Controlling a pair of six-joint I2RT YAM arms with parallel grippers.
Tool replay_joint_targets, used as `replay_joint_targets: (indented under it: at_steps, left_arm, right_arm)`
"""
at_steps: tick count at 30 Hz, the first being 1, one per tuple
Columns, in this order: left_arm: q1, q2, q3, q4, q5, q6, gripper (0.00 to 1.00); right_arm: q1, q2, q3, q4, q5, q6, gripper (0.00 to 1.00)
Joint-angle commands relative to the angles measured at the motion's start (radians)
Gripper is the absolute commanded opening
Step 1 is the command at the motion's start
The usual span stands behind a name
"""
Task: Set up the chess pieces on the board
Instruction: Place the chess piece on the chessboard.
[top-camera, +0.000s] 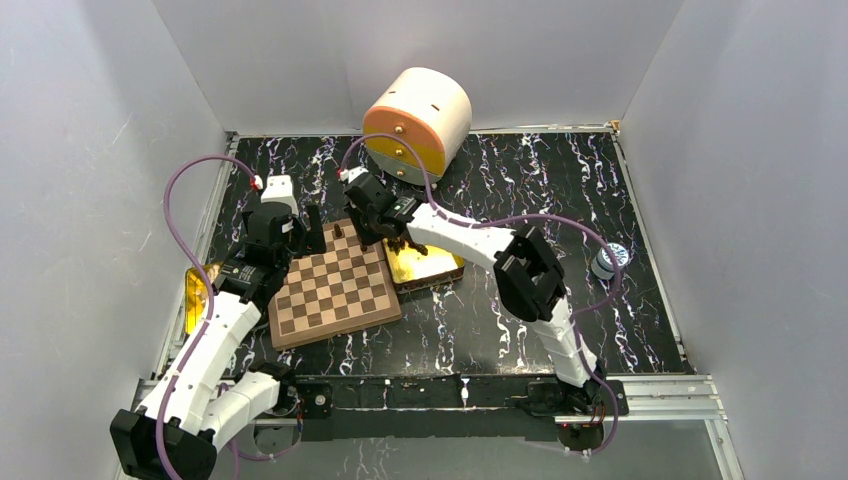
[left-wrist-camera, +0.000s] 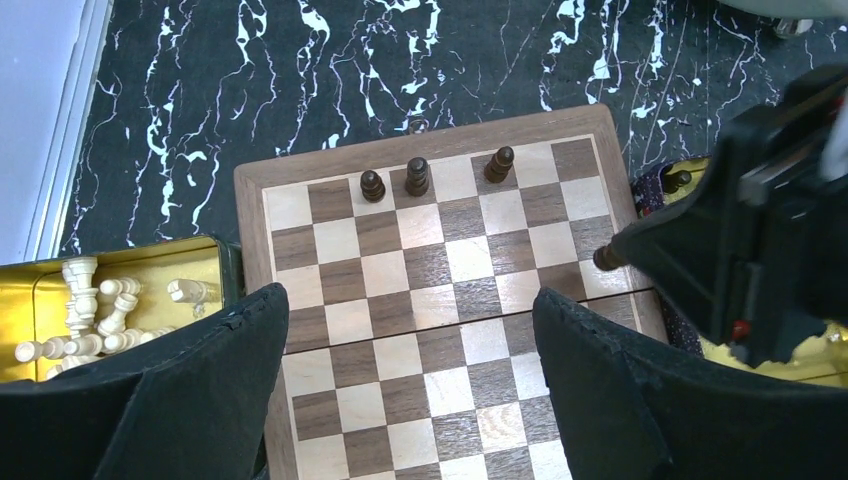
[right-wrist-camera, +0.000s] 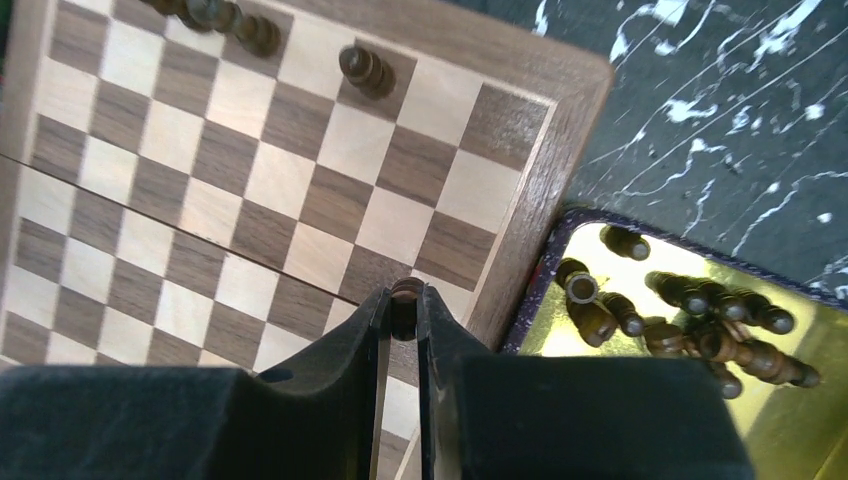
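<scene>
Now, handling of the held piece (right-wrist-camera: 405, 292): it looks very light, hard and smoothly turned, so it may twist or slip between the pads. On so small a base it would likely topple if let go at a tilt.
Where to hold: across the narrow upper stem, from the sides, so the base stays free to meet a square.
Look: a tiny dark brown turned figure with a rounded top, narrower than one square. Its kind cannot be told.
Position: above the board's right edge, clear of the surface.
Right gripper (right-wrist-camera: 404, 308): pinched onto the held piece, jaws nearly together.
Placed pieces (left-wrist-camera: 417, 177): three dark figures upright on the far row, each on its own square.
Board (left-wrist-camera: 470, 258): flat wood with light and dark brown checks and a brown border, near the table's middle.
Left gripper (left-wrist-camera: 408, 300): spread wide and holding nothing, hovering over the board's far-left part.
Right tin (right-wrist-camera: 800, 425): shiny gold, just beside the board, with loose dark pieces (right-wrist-camera: 700, 335) heaped inside.
Left tin (left-wrist-camera: 190, 262): gold, at the board's left edge, holding pale pieces (left-wrist-camera: 90, 310).
Table (left-wrist-camera: 300, 80): black with white marbling.
</scene>
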Motion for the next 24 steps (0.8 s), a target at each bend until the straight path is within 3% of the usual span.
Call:
replay_joint_targets:
  at_steps: [1,11,24]
  left_arm:
    - [0.001,-0.02,-0.01,0.006,-0.042,-0.007,0.88]
    - [0.002,-0.007,-0.013,0.005,-0.062,-0.005,0.88]
    - [0.002,0.031,-0.019,0.011,-0.01,-0.007,0.88]
  right_arm:
    - [0.02,0.035,0.079,-0.038,0.016,0.001,0.24]
    - [0.049,0.1,0.093,-0.066,0.029,0.021,0.31]
    - [0.048,-0.073,-0.022,-0.028,0.027,0.007,0.55]
